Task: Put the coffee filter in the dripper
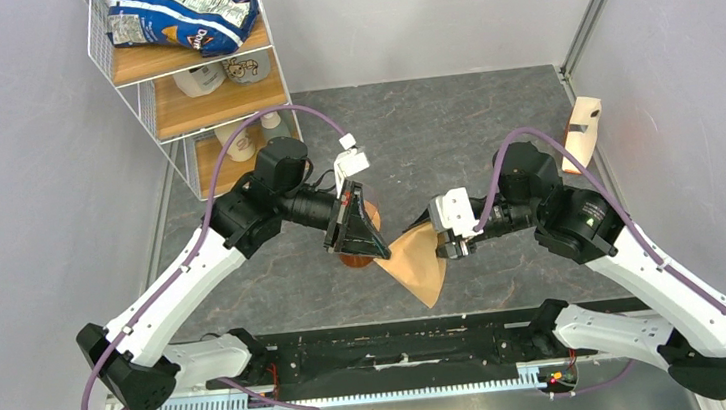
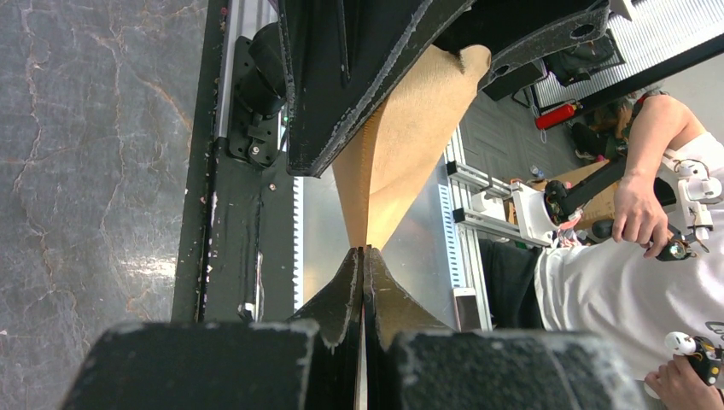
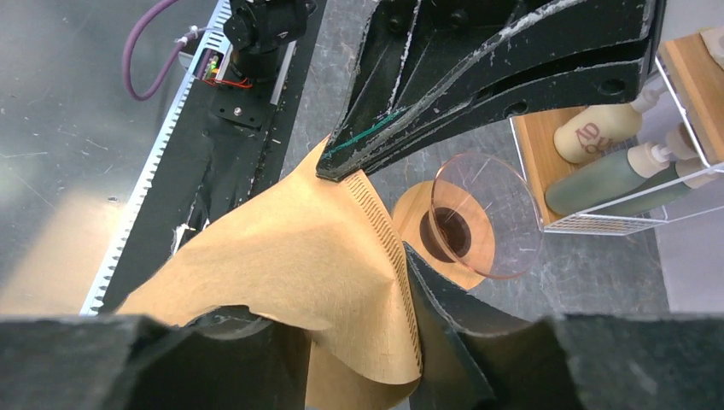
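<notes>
Pinching the tan, creased coffee filter (image 1: pixel 420 262), the left pincer (image 1: pixel 382 252) faces the spread right pincer (image 1: pixel 448 248).

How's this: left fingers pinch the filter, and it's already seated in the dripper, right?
Not seated. The left fingers do pinch the coffee filter, but it is held beside the dripper, whose hole is bare; the right wrist view shows it.

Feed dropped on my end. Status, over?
Left gripper shut on filter tip. Right gripper open around its wide edge. Dripper empty, mouth clear.
</notes>
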Robot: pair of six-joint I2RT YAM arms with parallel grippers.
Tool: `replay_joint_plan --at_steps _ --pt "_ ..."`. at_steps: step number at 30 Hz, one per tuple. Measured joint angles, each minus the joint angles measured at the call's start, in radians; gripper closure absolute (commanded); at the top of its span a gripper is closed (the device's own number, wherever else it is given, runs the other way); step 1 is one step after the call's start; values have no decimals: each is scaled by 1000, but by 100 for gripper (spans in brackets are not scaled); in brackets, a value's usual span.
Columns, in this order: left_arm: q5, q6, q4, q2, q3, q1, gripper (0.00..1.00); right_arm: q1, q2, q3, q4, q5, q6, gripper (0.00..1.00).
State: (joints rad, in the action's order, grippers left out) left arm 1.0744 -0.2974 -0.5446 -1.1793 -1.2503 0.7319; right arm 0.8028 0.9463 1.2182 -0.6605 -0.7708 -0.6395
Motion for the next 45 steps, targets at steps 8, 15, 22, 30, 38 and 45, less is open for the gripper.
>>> replay_joint_plan --at_steps 8,15,22,30,38,45 --pt "0 10 -8 -2 -3 1 77 5 -5 0 -12 18 -29 82" --pt "-1 34 -18 4 -4 -2 62 6 -31 0 -14 29 -17 85" --pt "-21 64 -31 19 -4 -6 63 7 -45 0 -14 38 24 84" --pt "-36 69 0 26 0 -6 98 7 -19 1 -14 50 90 45" --pt "10 -158 261 64 150 -60 98 7 -79 -39 82 127 138 3" --pt "20 -423 579 92 283 -111 98 7 -175 -149 266 321 329 3"
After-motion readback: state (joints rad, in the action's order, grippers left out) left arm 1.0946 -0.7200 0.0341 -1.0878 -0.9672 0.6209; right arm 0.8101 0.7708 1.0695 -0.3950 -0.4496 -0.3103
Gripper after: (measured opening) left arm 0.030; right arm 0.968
